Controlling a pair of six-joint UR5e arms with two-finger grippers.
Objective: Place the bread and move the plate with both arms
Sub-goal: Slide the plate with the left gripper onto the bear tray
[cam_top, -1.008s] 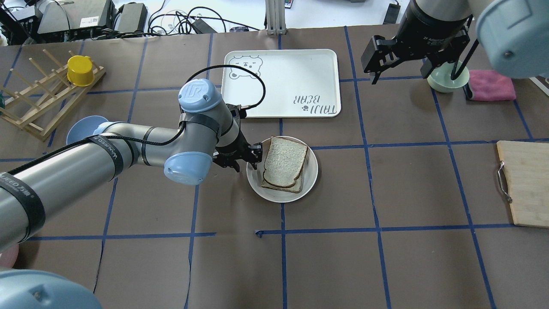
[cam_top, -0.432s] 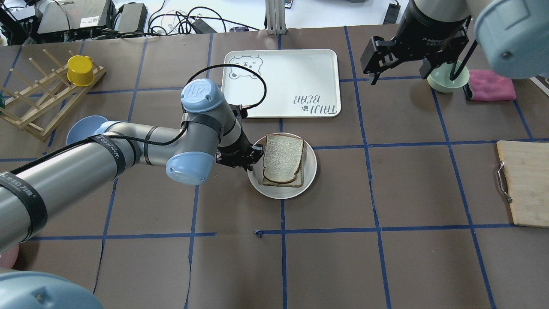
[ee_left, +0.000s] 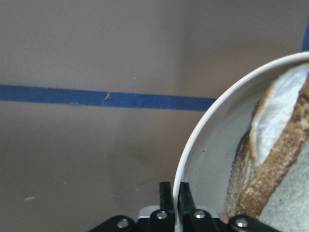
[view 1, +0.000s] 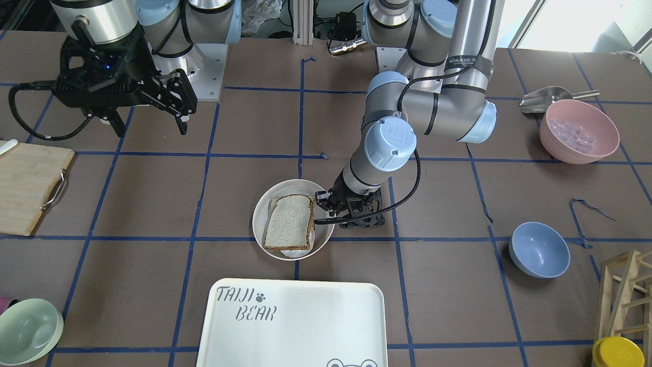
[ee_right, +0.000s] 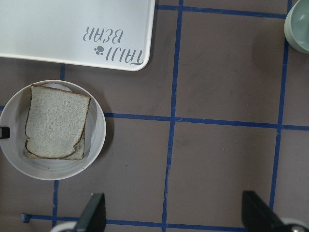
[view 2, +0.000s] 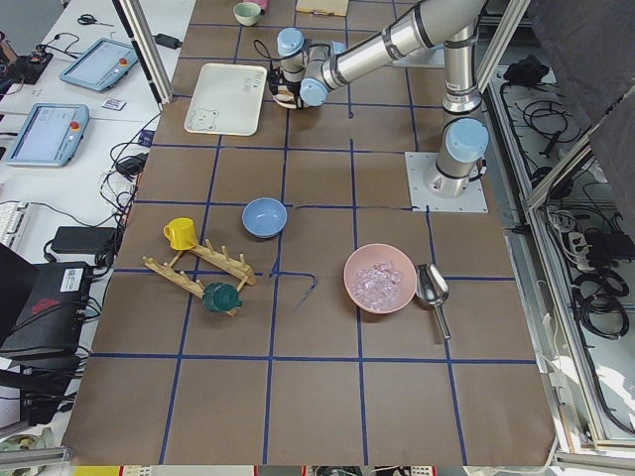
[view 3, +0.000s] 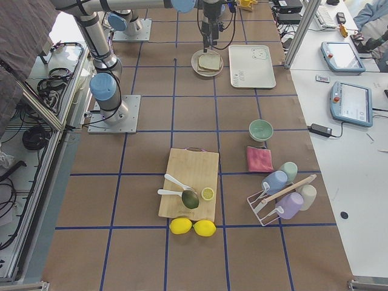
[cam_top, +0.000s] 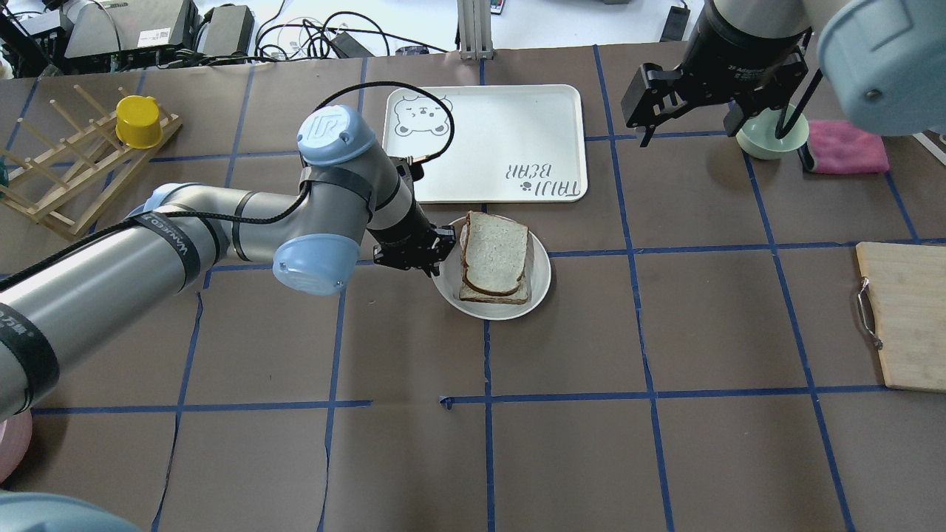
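Note:
The plate (cam_top: 543,277) sits near the table's middle, just short of the white tray. On it lies the bread (cam_top: 495,247), dark-crusted, stacked on a paler slice (cam_top: 497,295). My left gripper (cam_top: 442,258) is shut on the plate's left rim. The left wrist view shows its fingertips (ee_left: 167,193) pinching the rim (ee_left: 203,125) beside the bread (ee_left: 285,145). My right gripper (cam_top: 713,122) is open and empty, high over the far right. The right wrist view shows the plate (ee_right: 96,140) and bread (ee_right: 55,121) below it. The front view shows the plate (view 1: 265,209), the left gripper (view 1: 321,214) and the right gripper (view 1: 151,127).
The "TAIJI BEAR" tray (cam_top: 502,125) lies just beyond the plate. A green bowl (cam_top: 765,140) and pink cloth (cam_top: 846,148) are under the right arm. A cutting board (cam_top: 905,318) is at the right edge. A blue bowl (view 1: 539,250), pink bowl (view 1: 578,132) and wooden rack (cam_top: 66,170) are on the left.
My left gripper has pulled the plate with the bread toward the tray and a little to the right. The right arm has barely moved.

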